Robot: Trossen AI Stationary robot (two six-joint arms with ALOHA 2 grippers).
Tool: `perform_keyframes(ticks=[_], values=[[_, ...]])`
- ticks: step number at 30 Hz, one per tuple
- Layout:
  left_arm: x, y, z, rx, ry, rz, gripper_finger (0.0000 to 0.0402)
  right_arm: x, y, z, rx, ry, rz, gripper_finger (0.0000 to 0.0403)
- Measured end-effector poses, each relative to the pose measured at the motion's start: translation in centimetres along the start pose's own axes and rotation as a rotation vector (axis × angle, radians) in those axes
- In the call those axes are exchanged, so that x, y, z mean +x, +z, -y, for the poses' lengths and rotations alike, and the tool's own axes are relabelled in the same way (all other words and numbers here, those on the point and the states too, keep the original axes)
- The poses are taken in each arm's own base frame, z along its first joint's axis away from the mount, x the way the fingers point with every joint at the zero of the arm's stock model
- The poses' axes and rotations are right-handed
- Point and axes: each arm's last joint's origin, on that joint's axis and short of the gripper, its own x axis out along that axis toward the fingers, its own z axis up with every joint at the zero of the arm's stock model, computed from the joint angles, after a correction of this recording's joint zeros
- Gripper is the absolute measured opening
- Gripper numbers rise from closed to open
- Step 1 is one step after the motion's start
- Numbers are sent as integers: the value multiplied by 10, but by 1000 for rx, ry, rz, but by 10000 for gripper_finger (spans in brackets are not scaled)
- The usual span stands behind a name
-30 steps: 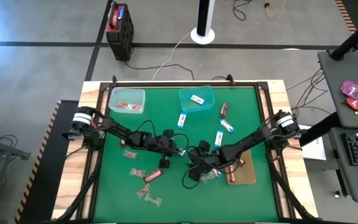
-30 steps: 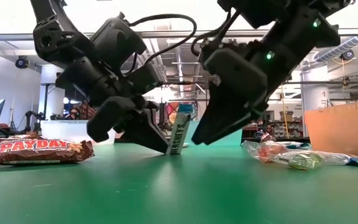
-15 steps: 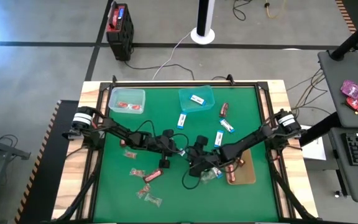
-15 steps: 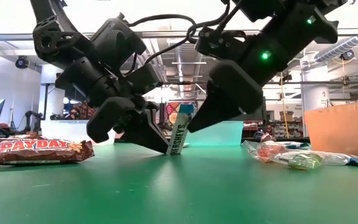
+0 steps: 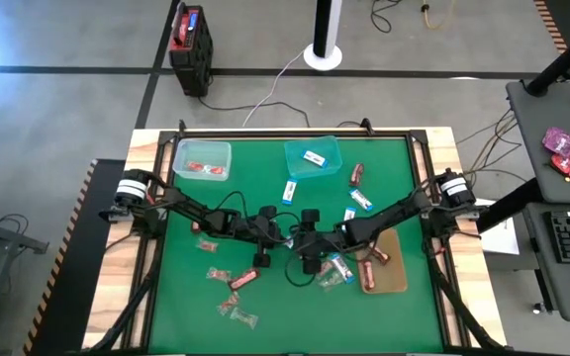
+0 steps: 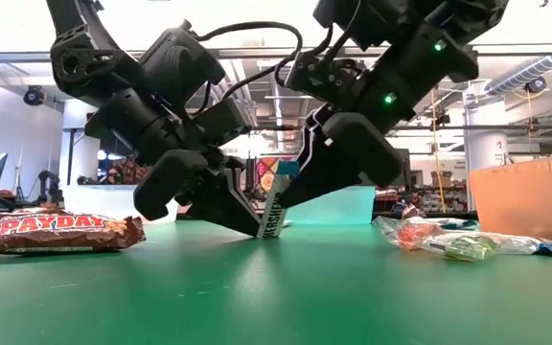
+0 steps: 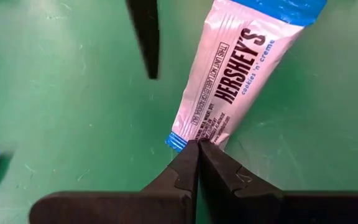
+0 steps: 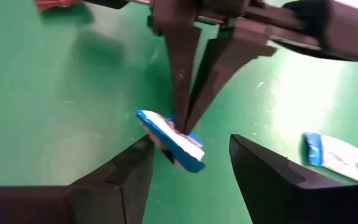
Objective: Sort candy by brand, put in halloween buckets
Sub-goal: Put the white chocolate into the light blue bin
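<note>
My left gripper (image 6: 255,226) is shut on a white-and-blue Hershey's packet (image 7: 229,81) at the table's middle. The packet stands steeply on the green mat (image 6: 274,203). My right gripper (image 8: 191,171) is open and comes at the packet (image 8: 169,140) from the table's right, one finger on either side of it and none plainly touching. The pale mint bucket (image 5: 203,158) holds red sweets. A white-and-blue packet lies in the teal bucket (image 5: 313,156), and a dark red bar lies in the amber tray (image 5: 386,272). My left gripper pinches the packet's blue crimped end (image 7: 180,142) between its two fingertips. The fingers slant down from the table's left. That held end sits at the mat, and the rest of the packet rises tilted away from the fingers, its far end free.
Loose candy lies around: a Payday bar (image 6: 56,230) and other sweets at the near left (image 5: 231,292), clear twists (image 6: 429,235) beside the amber tray, white-and-blue packets (image 5: 289,191) (image 5: 362,201) and a dark bar (image 5: 356,175) toward the far side.
My right gripper has gone toward the table's left, up to the packet and my left gripper, and has rolled about its own pointing line. The packet and my left gripper have kept still.
</note>
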Motion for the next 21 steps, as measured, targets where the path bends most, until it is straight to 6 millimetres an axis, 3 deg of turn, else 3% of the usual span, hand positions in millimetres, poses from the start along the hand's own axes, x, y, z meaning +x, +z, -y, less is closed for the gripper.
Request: perform_keyframes(ticks=[5,14,21], values=[[0,0,0,0,0,1,0,1,0,1,-6,49,4,150],[0,1,0,-7,0,9,0,0,3,-1,-28,119,37,28],[-16,10,-3,-6,18,-4,0,-8,7,1,9,146,40,28]])
